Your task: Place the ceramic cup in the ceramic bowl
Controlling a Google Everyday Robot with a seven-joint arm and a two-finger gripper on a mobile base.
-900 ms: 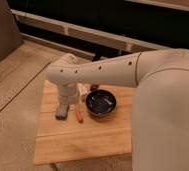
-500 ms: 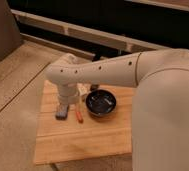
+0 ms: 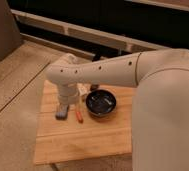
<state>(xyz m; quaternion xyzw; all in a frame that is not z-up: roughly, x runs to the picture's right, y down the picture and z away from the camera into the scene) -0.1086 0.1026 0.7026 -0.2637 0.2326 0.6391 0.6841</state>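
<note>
Gripper low over board, just above block, hidden under arm; grip state cannot tell. Cup just left of bowl, outside it

Glossy black ceramic bowl upright on wooden board, cream-white ceramic cup just beside it

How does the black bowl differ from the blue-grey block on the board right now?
The ceramic bowl is round and glossy black; the blue-grey block is rectangular and dull. The bowl is clearly wider than the block. The bowl lies in the open, right of the arm; the block sits just below the gripper, partly covered by it. Both rest on the wooden board.
</note>
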